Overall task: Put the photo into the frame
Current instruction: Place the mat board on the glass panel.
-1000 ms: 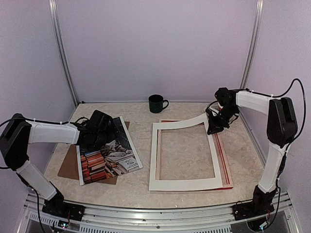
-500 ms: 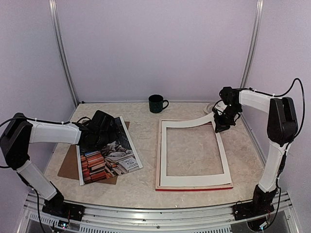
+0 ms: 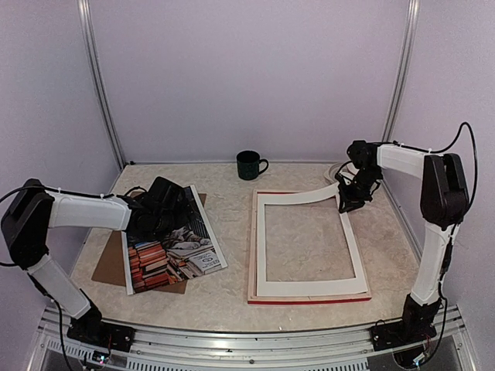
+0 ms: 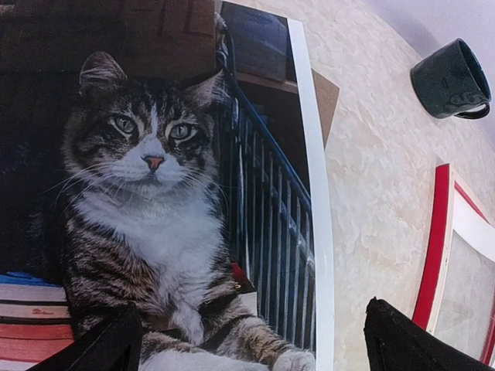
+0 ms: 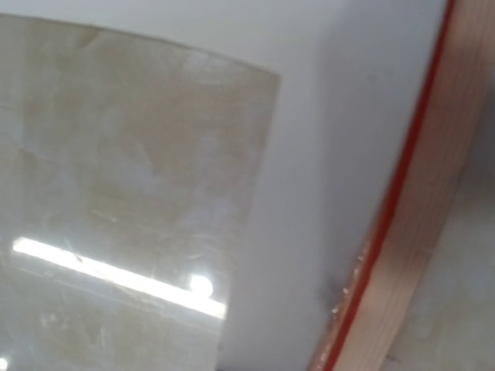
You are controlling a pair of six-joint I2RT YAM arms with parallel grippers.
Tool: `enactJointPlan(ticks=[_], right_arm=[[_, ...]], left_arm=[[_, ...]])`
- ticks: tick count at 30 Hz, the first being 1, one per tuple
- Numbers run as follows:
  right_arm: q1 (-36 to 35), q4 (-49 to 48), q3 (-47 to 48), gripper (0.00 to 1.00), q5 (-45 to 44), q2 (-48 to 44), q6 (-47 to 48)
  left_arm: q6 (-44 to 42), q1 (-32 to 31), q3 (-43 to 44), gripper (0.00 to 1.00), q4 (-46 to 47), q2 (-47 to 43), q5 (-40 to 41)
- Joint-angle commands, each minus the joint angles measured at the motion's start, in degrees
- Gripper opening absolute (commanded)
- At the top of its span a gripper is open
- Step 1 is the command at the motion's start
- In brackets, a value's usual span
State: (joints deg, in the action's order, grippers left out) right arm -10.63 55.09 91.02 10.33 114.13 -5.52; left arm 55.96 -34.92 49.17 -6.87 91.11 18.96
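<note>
The photo (image 3: 174,247), a tabby cat among stacked books, lies face up at the left on a brown backing board (image 3: 108,269). My left gripper (image 3: 164,212) hovers open over the photo's far part. In the left wrist view the photo (image 4: 147,201) fills the left part of the picture, with the gripper (image 4: 255,348) spread wide above it. The frame (image 3: 309,301) lies flat at the right, its red edge showing. A white mat (image 3: 309,287) rests on it, its far right corner curled up at my right gripper (image 3: 349,197). The right wrist view shows the mat (image 5: 340,154), the frame's red edge (image 5: 390,209) and the tabletop; its fingers are hidden.
A dark green mug (image 3: 249,165) stands at the back centre, also seen in the left wrist view as the mug (image 4: 448,77). Lilac walls with metal posts close in the table on three sides. The right wall is close behind my right arm.
My right gripper has carried the mat's far corner to the right, and the mat now lies over the frame with that corner still curled up. The left arm has barely moved.
</note>
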Motion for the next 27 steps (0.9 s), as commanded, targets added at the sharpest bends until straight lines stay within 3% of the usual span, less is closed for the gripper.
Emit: enactJointPlan(ticks=[1,5,10,19,27], right_arm=[[-0.5,-0.3,0.0,0.16,2.1,0.8,0.1],[-0.5,0.7,-1.2,0.16,1.8,0.2,-1.7],[-0.4,0.8,-3.1,0.32,-0.9,-2.0,-3.6],[0.0,1.8,-3.5,0.43,-2.2,-4.3,-4.1],[0.1,3.0,-3.0,0.53,-8.3,-5.0,-5.4]], left_arm=[[0.1,-0.8,1.5,0.99,0.6,1.0,1.2],[0.2,-1.1,1.8,0.99,0.5,1.0,1.4],[0.4,-1.5,2.3,0.99,0.2,1.3,1.7],[0.3,-2.2,3.1,0.99,0.0,1.9,1.8],[0.3,-2.4,3.3,0.99,-0.1,1.8,1.8]])
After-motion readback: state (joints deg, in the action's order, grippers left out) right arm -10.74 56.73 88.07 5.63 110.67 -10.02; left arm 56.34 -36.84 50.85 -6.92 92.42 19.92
